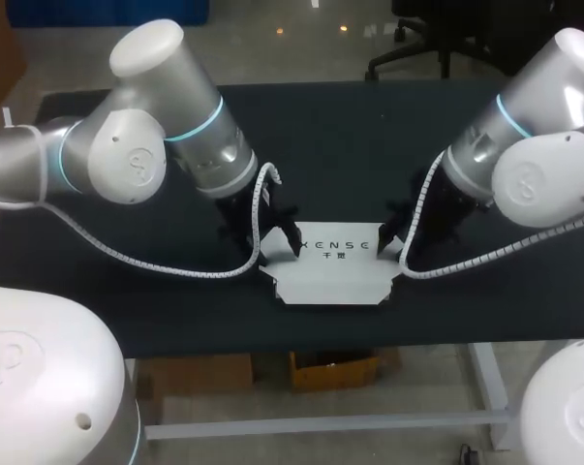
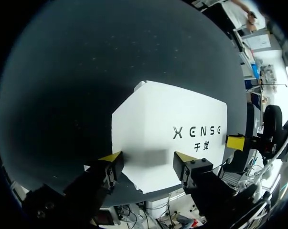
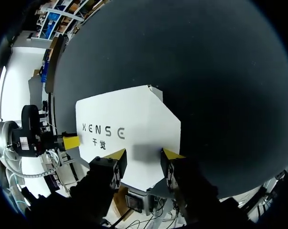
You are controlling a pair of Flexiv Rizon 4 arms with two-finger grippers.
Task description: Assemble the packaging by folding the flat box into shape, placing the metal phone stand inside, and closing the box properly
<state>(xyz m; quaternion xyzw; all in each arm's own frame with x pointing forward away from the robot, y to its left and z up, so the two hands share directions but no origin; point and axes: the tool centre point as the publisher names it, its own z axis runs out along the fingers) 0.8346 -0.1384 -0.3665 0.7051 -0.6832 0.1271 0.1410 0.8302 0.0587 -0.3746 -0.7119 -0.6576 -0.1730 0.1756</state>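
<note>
The white box (image 1: 330,266) lies flat on the black table, printed side up, close to the front edge. My left gripper (image 1: 272,237) hangs over its left end, fingers apart. In the left wrist view that gripper (image 2: 147,158) is open, its yellow tips straddling the end of the box (image 2: 167,129) without pinching it. My right gripper (image 1: 393,237) is at the right end of the box. In the right wrist view it (image 3: 144,153) is also open, low over the box (image 3: 129,124). Each wrist view shows the other arm's yellow fingertip (image 2: 235,141) (image 3: 69,141) at the far end. No metal phone stand is in view.
The black table (image 1: 127,291) spreads bare to both sides and behind the box. Its front edge (image 1: 330,339) runs just below the box's flaps.
</note>
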